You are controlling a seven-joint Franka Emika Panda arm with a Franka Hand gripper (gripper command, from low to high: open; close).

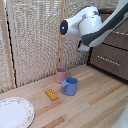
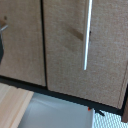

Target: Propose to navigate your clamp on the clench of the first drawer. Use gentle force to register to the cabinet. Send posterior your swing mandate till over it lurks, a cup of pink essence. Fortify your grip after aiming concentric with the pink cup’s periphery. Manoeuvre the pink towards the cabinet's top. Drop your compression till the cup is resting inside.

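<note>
I have the arm (image 1: 87, 25) up beside the cabinet (image 1: 111, 52), at the height of its upper drawers, and nothing carried that I can see. The claw itself is hidden behind the white wrist in the exterior view, and the wrist view shows only a sliver of something dark at its edge, so I cannot tell whether the fingers are spread or closed. That view looks onto a drawer front with a silver handle (image 2: 87, 35) close ahead (apparently not yet gripped). The pink cup (image 1: 61, 75) stands on the wooden table (image 1: 95, 100), well below the claw and well apart from it, touching or just beside a blue mug (image 1: 70, 86). I judge the drawer step is not yet done; fetching the cup and placing it remain.
</note>
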